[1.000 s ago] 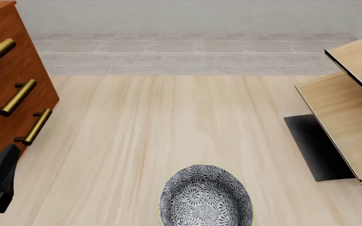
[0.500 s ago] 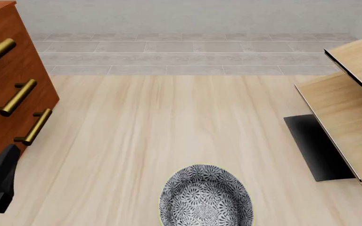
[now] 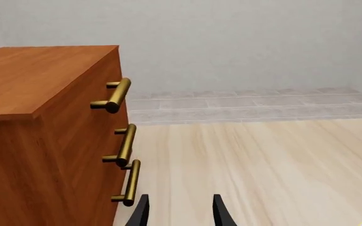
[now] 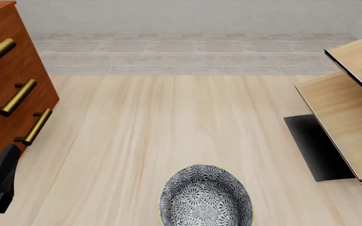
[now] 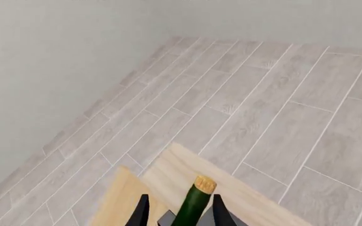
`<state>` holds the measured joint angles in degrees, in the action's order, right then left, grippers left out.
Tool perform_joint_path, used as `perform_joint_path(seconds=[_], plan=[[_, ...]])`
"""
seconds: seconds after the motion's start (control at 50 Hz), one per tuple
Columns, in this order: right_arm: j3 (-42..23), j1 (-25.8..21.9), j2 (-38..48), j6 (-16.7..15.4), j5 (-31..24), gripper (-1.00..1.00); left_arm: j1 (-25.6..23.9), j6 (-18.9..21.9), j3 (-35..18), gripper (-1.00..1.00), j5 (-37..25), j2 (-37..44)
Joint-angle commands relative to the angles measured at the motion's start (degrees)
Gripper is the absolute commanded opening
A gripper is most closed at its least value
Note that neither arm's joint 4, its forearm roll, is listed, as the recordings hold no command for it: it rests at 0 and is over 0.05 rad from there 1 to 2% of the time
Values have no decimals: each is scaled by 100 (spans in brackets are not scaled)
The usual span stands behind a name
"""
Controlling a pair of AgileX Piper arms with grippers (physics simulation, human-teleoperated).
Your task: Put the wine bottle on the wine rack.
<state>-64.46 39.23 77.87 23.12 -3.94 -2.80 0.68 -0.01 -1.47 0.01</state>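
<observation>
Cabinet (image 4: 8,80) left, wine rack (image 4: 344,117) right

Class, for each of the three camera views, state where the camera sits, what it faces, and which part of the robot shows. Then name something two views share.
Left wrist view: behind the left gripper, facing the drawer cabinet and table; two open fingertips show.
Front view: above the table, looking forward and down at the patterned bowl and wine rack; a piece of the left arm shows.
Right wrist view: behind the right gripper, facing the floor; fingertips flank the wine bottle.
Shared: left wrist and front views both show the cabinet.
</observation>
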Motion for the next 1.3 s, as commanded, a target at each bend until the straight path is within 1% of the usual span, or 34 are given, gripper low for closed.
perform_joint_path(seconds=[0.02, 0.34, 0.48, 0.58, 0.7, 1.06, 1.1, 1.12, 1.14, 1.28, 1.3], plan=[[-98, 37, -53, 14, -80, 100, -17, -2, 0, 100, 1, 0], [-230, 160, -199, -2, -243, 100, -50, -2, 0, 100, 20, 0], [-286, 142, -296, 21, -316, 100, -40, 6, 0, 100, 24, 0], [-297, 174, -339, -37, -345, 100, -44, 4, 0, 100, 31, 0], [-279, 162, -421, -29, -371, 100, -54, 9, 0, 100, 20, 0], [-433, -41, -883, -141, -653, 100, -94, 8, 0, 100, 28, 0], [-395, -150, -1030, -185, -632, 100, -104, 11, 0, 100, 24, 0], [-412, -126, -1015, -174, -683, 100, -104, 11, 0, 100, 24, 0], [-425, -125, -1044, -240, -694, 100, -109, 8, 0, 100, 22, 0], [-350, -282, -1283, -168, -732, 100, -97, 6, 0, 100, 46, 1], [-329, -300, -1316, -203, -737, 100, -100, 8, 0, 100, 47, 0]])
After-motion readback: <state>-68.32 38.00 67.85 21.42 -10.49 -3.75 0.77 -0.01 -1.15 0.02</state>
